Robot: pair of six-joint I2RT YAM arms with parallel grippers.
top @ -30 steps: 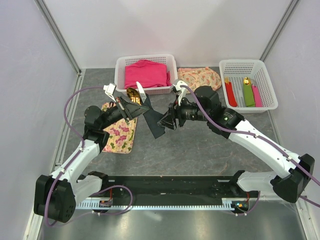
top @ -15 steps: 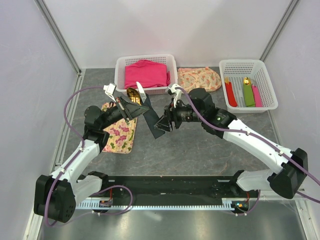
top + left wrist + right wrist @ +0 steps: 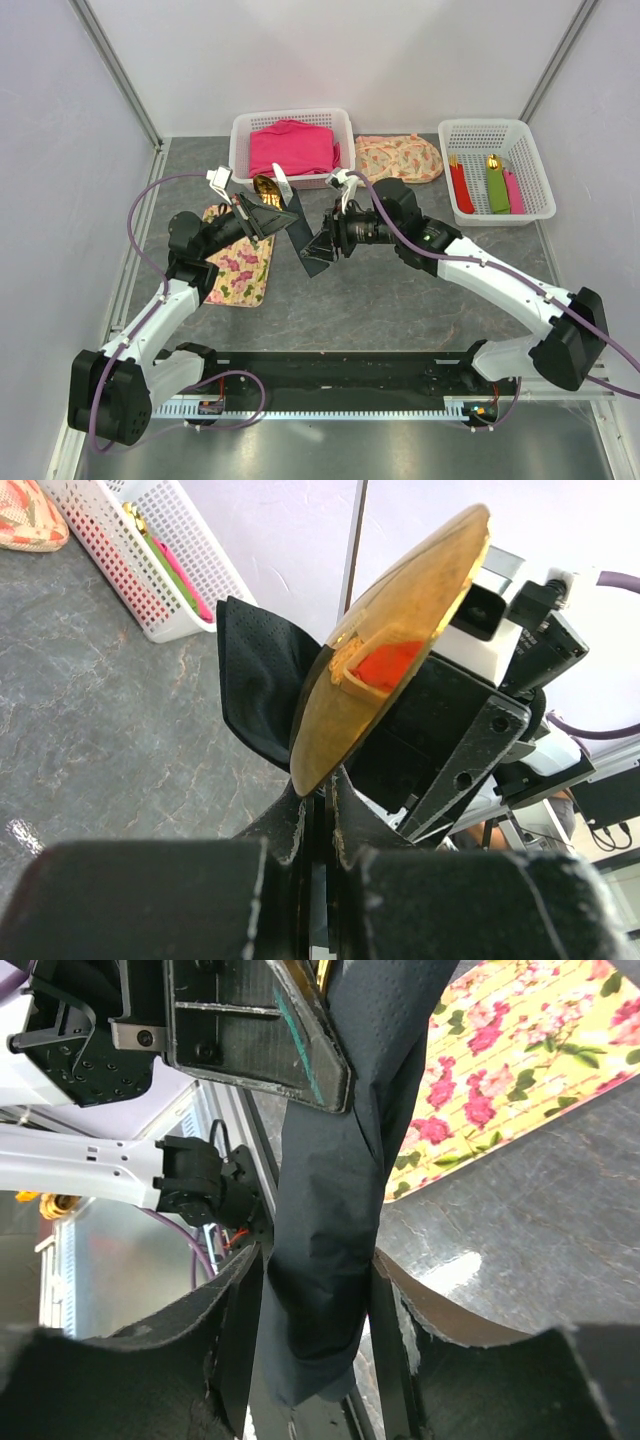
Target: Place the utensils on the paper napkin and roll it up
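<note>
My left gripper (image 3: pixel 268 212) is shut on the handles of the utensils and holds them above the table. A gold spoon head (image 3: pixel 266 187) sticks out past its tips, and shows large in the left wrist view (image 3: pixel 400 630). The black paper napkin (image 3: pixel 308 252) hangs as a loose roll from the utensils toward the right. My right gripper (image 3: pixel 322 245) is closing on the napkin's lower end (image 3: pixel 330 1240), with a finger (image 3: pixel 235 1350) on each side of it. The part of the utensils inside the napkin is hidden.
The floral mat (image 3: pixel 240 265) lies under the left arm, and also shows in the right wrist view (image 3: pixel 520 1060). A white basket (image 3: pixel 240 130) with a pink cloth stands behind. A floral cloth (image 3: pixel 400 155) lies beside it. A second basket (image 3: pixel 530 135) holds red, green and pink rolls.
My right arm has moved left, toward the left gripper, with its gripper closing around the napkin's end. The left arm has held still.
</note>
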